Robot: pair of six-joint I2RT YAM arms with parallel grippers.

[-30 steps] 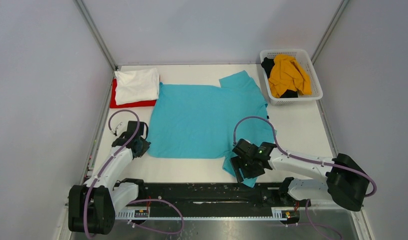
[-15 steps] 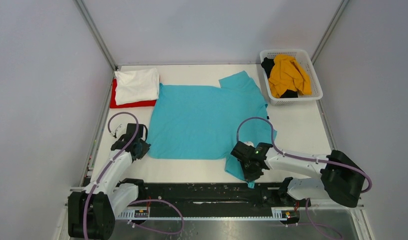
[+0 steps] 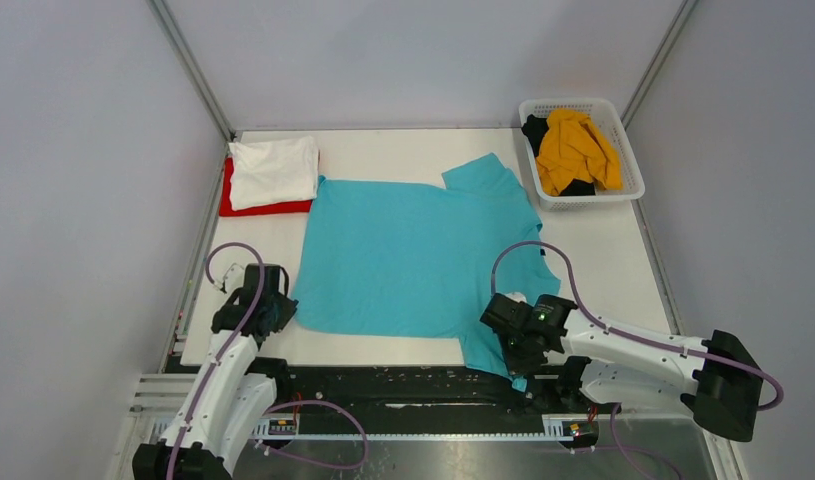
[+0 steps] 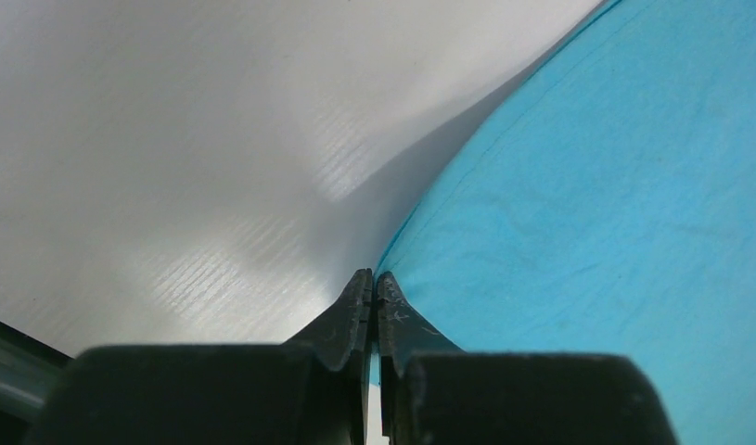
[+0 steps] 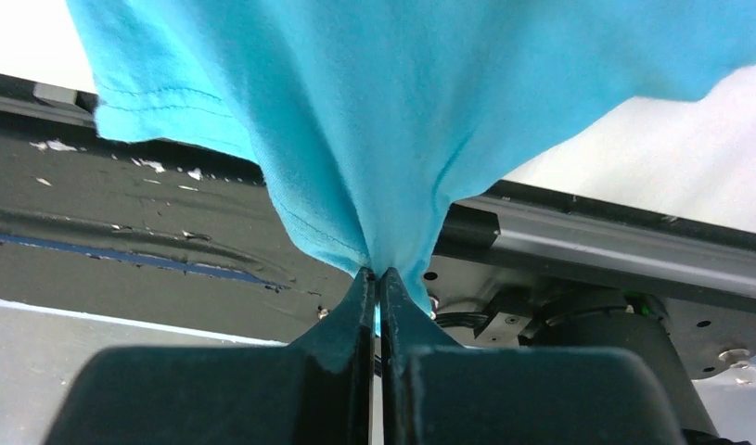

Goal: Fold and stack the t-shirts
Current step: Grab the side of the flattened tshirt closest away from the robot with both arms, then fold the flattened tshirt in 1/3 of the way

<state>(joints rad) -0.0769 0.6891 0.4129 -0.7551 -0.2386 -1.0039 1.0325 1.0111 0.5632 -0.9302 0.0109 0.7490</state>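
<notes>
Teal t-shirt [image 3: 413, 255] dragged nearer, corner overhanging table [image 3: 603, 250]

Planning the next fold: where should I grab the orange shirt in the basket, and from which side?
Pinch a raised crease on the orange shirt from straight above: basket walls block the sides, and it's heaped over a black garment.

The t-shirt [image 3: 413, 250] is turquoise — white shirt [image 3: 274, 170], red shirt [image 3: 226, 192], orange garment [image 3: 575, 148], white basket [image 3: 591, 199].

Red shirt [image 3: 273, 208] at 10 o'clock is mostly buried under the white shirt [image 3: 273, 170], just edges poking out. In the basket [image 3: 573, 102] at 1 o'clock, a black garment [image 3: 534, 131] is mostly hidden under the orange shirt [image 3: 575, 148], shape unreadable.
</notes>
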